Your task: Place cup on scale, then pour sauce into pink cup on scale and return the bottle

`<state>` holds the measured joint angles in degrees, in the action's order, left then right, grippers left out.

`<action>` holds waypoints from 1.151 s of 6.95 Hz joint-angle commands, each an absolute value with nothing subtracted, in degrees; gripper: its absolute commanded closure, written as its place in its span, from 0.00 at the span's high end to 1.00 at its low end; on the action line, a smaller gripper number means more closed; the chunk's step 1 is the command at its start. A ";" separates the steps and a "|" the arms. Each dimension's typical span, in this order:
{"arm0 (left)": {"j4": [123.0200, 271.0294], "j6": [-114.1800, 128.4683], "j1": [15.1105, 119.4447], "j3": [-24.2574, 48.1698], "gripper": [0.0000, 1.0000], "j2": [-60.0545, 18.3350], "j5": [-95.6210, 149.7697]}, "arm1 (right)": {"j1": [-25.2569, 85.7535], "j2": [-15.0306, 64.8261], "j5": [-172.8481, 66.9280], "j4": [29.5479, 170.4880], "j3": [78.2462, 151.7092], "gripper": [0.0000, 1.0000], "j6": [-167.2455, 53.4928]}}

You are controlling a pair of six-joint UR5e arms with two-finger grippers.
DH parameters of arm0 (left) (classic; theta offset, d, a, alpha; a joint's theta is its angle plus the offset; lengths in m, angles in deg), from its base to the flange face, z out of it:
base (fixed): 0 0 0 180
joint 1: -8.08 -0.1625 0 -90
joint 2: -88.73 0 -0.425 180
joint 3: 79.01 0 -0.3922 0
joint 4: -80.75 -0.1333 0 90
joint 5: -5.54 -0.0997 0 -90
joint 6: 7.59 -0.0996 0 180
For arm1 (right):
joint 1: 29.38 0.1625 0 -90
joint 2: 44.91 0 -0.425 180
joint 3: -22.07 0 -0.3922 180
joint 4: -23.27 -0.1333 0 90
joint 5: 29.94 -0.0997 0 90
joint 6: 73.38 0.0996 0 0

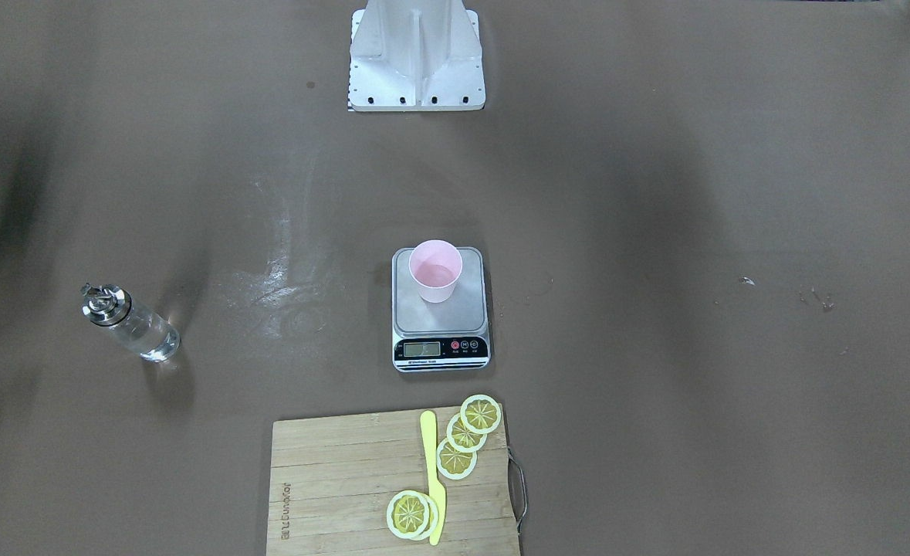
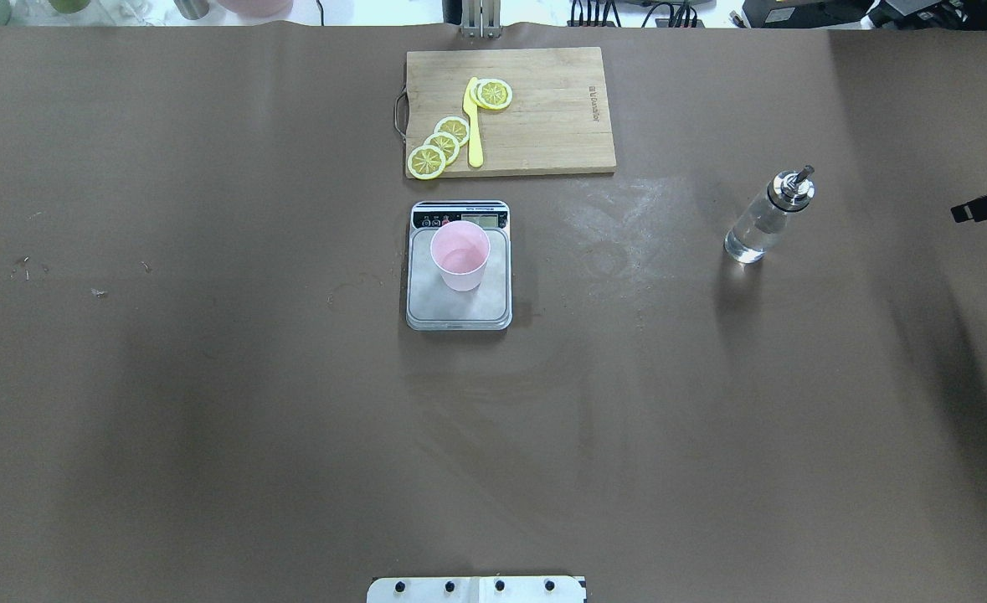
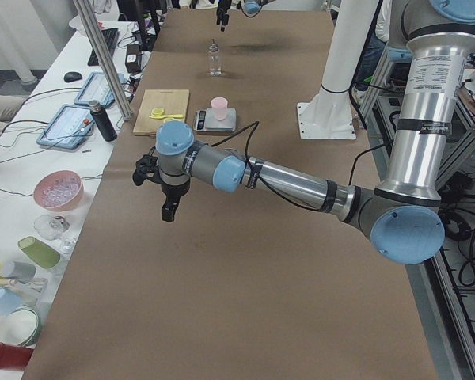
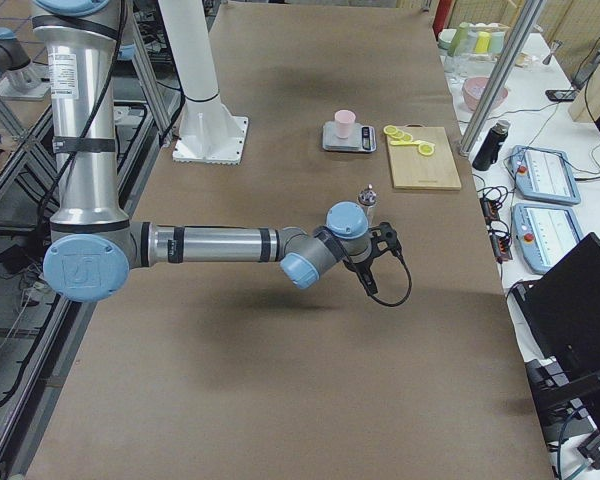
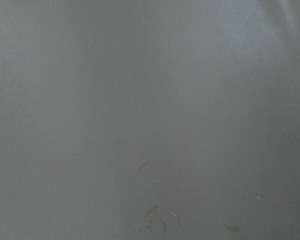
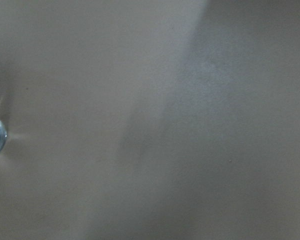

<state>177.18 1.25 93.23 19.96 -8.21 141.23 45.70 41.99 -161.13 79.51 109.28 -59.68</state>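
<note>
right gripper [image 2: 974, 207] hangs at the right edge of the overhead view, near the bottle [image 2: 763, 219] but apart from it. i cannot tell if its jaws are spread or pressed together. left gripper [image 3: 168, 210] hangs over bare table far left, state equally unclear. cup [image 2: 460, 255] stands upright on the scale [image 2: 426, 306], toward its display end. bottle stands upright well right of the scale, sauce [image 2: 748, 239] inside. whether the cup holds any, i cannot tell. if the pour is next, i'd grip the glass mid-body, carry it upright, tip the spout slowly just over the rim, then set it back.
</note>
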 commanded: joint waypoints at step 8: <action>171.53 -12.24 105.20 16.52 0.97 -6.72 146.52 | 57.36 32.07 -162.74 112.92 103.99 1.00 -85.14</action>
